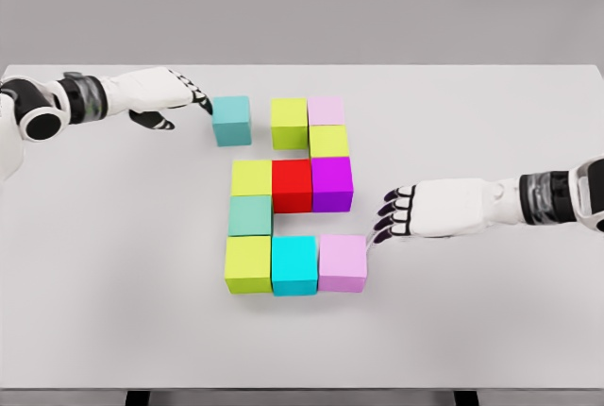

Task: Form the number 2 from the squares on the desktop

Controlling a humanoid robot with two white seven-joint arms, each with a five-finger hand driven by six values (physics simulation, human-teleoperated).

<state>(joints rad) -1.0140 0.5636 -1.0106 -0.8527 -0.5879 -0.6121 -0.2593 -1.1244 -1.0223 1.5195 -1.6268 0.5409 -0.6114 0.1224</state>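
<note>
Matte pink cube (342, 262), smooth white table (491, 330), teal cube (231, 120) apart

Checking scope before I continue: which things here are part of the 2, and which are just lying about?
Job:
- teal cube at left hand, apart from the yellow-green top cube
- ten cubes already placed, e.g. red cube
- right hand, by pink cube

Lying about:
- nothing; only the table
</note>
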